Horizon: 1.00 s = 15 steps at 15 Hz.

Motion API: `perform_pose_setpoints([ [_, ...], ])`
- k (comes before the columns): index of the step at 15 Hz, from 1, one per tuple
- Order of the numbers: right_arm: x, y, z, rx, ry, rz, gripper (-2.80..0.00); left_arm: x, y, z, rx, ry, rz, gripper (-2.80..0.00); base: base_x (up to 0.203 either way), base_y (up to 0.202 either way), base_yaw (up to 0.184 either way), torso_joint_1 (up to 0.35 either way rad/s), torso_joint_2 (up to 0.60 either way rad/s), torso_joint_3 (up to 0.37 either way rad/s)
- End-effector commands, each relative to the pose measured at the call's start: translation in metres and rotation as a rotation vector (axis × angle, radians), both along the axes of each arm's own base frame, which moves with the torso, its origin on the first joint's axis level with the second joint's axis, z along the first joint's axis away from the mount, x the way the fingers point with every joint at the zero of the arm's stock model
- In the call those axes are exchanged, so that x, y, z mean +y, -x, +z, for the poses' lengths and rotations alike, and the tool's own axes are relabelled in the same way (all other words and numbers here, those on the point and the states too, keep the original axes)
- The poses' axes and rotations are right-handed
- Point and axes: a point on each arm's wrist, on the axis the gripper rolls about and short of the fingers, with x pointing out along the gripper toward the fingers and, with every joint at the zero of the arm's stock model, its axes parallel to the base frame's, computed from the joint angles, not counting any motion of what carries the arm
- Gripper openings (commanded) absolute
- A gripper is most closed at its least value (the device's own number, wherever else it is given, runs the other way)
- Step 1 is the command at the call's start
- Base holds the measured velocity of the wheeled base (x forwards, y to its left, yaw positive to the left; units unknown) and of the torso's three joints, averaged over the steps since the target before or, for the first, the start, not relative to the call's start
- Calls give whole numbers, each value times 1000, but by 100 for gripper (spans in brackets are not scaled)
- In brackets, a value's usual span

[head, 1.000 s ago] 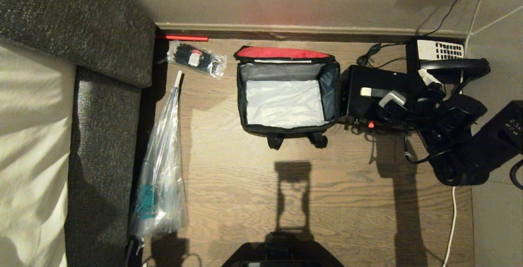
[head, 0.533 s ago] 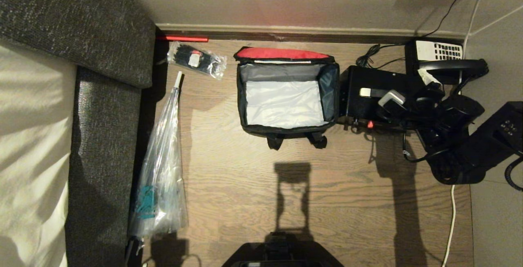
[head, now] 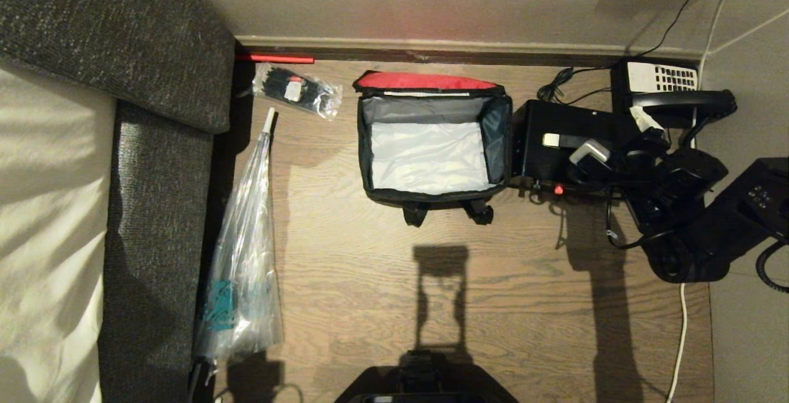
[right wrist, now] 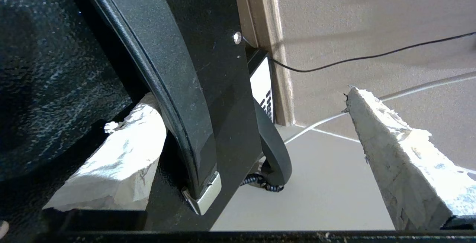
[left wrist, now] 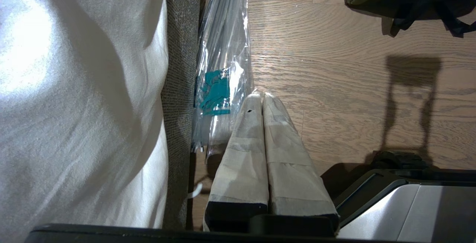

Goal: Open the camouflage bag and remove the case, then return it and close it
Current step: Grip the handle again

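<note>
The camouflage bag [head: 431,196] stands open on the wood floor. Its red-lined lid [head: 425,79] is folded back towards the wall, and the silver-grey inside holds nothing. The case [head: 555,119], a flat black box, lies on the floor against the bag's right side. My right gripper [head: 616,138] is over the case and open. In the right wrist view the case's black strap handle [right wrist: 167,68] arches between the wide-apart fingers [right wrist: 394,161], close to one of them, unclamped. My left gripper [left wrist: 262,96] is shut and empty, parked low beside the sofa.
A black telephone [head: 662,76] with a white keypad and coiled cord sits right of the case by the wall. Cables [head: 558,89] lie behind the case. A long clear plastic sleeve [head: 243,255] and a small packet [head: 296,90] lie by the grey sofa [head: 154,206].
My right arm has shifted slightly left over the case with its gripper still open. The bag, the case and the left arm have not moved.
</note>
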Motion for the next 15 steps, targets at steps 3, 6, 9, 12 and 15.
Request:
perform_pose_setpoints([
  [3, 1, -4, -24, 66, 11, 19, -280, 0, 0, 0, 0, 0, 0, -280, 0, 0, 0, 0, 0, 0],
  [6, 1, -5, -23, 60, 12, 19, -280, 0, 0, 0, 0, 0, 0, -280, 0, 0, 0, 0, 0, 0],
  [9, 1, -4, -22, 59, 13, 21, -280, 0, 0, 0, 0, 0, 0, -280, 0, 0, 0, 0, 0, 0],
  [12, 3, -3, -14, 42, 42, 32, -280, 0, 0, 0, 0, 0, 0, -280, 0, 0, 0, 0, 0, 0],
  [15, 9, 3, 13, -14, 92, 35, -280, 0, 0, 0, 0, 0, 0, -280, 0, 0, 0, 0, 0, 0],
])
